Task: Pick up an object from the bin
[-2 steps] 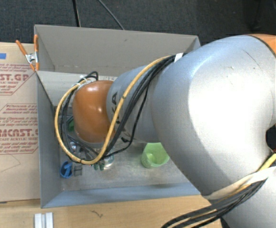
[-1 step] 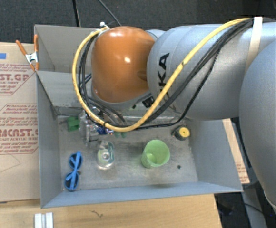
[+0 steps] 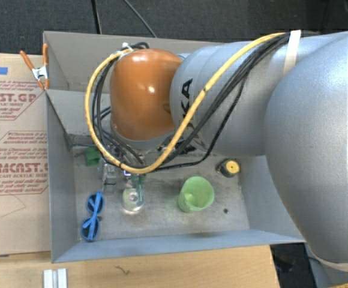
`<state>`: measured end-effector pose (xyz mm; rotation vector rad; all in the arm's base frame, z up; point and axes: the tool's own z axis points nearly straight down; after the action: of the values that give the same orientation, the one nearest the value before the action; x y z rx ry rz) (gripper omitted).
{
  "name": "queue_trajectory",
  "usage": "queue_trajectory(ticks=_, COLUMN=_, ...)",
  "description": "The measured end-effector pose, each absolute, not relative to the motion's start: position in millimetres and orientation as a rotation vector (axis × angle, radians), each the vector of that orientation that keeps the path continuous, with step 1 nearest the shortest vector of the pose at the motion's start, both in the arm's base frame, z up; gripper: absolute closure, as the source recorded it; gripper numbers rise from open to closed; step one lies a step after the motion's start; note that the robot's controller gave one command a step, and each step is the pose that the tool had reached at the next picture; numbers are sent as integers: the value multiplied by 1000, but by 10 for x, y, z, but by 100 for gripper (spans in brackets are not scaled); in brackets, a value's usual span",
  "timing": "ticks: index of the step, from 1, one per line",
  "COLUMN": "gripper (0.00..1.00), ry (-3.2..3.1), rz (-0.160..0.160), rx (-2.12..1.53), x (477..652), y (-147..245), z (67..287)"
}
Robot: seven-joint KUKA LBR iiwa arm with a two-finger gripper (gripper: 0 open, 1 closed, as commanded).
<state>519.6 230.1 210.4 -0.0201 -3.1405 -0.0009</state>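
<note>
Gripper point(image 3: 133, 183) low over a small clear round thing point(image 3: 132, 203), lower left of the bin point(image 3: 162, 224).
I cannot tell whether it is apart or together. The clear thing lies just below it, toward the near wall. Blue glasses point(image 3: 92, 216) lie to the left and a green cup point(image 3: 195, 194) to the right, both apart from it.
</note>
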Motion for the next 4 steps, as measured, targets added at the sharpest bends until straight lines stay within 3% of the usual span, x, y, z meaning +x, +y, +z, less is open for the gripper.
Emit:
queue_trajectory(ticks=1, gripper=0, ry=-3143, rz=-1, rx=-20, x=5202, y=2300, z=2115)
queue_trajectory(ticks=2, gripper=0, ry=-3128, rz=3, rx=222, x=5113, y=2406, z=720)
queue_trajectory(ticks=3, gripper=100, ry=-3134, rz=-2, rx=220, x=5132, y=2413, z=766)
queue_trajectory(ticks=4, gripper=100, ry=-3104, rz=3, rx=504, x=5345, y=1863, z=1159)
